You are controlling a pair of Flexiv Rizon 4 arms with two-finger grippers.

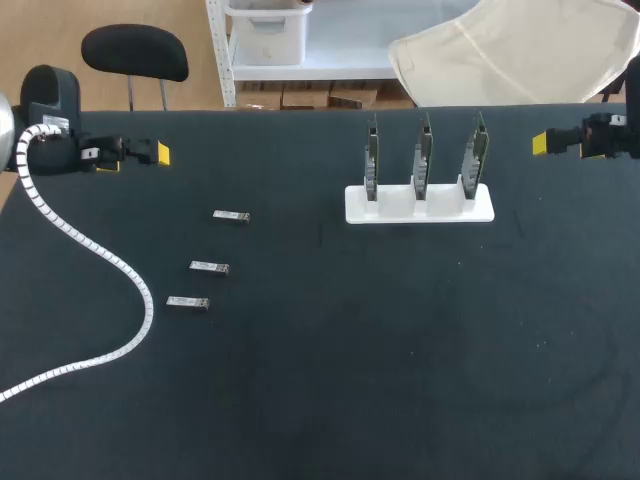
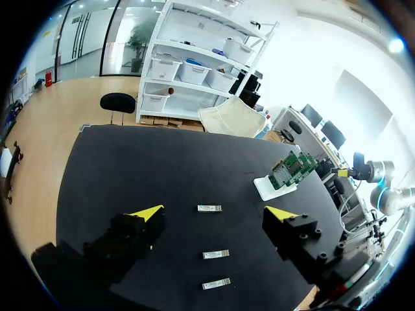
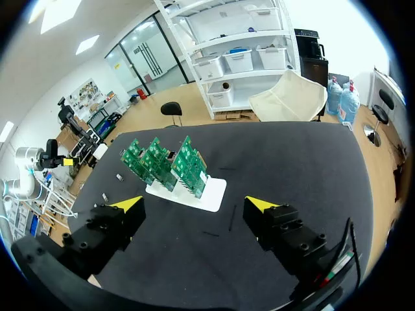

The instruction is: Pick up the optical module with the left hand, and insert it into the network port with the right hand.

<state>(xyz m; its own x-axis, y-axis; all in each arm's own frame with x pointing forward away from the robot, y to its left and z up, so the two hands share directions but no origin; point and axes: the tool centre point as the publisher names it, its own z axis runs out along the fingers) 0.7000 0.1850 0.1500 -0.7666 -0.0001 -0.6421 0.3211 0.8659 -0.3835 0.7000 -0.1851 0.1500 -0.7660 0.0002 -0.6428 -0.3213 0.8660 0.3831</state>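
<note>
Three small silver optical modules lie in a loose column on the black table's left half: the far one [image 1: 230,216], the middle one [image 1: 210,267] and the near one [image 1: 188,302]. A white stand [image 1: 420,210] at the back right holds three upright green network cards [image 1: 424,152]. My left gripper [image 1: 135,158] hovers open at the far left edge, well behind the modules [image 2: 209,208]. My right gripper [image 1: 560,146] hangs open at the far right edge, to the right of the stand. In the right wrist view the cards [image 3: 165,165] stand ahead of the open gripper [image 3: 194,205].
A white spiral-wrapped cable [image 1: 100,255] trails from my left arm across the table's left side, passing just left of the modules. Bare black table surface [image 1: 400,360] fills the front and middle.
</note>
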